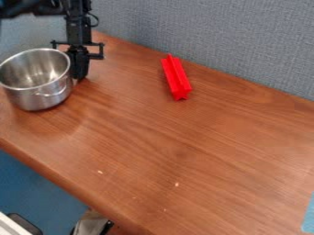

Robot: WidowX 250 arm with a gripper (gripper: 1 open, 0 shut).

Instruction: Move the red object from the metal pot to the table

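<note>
And there's the red object (177, 77), out on the table (185, 138), well apart from the metal pot (37, 80)! The claw (80, 73) is clenched right beside the pot's rim; a careless sideways swing could tip it.

the pot (39, 84) sits left of the block (177, 78).

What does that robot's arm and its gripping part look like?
The arm looks black, with slim, angular parts and what seems to be a thin black cable looping at one side. The gripper is black too, narrow, with a crossbar above it. I can make out no markings at this size.
</note>
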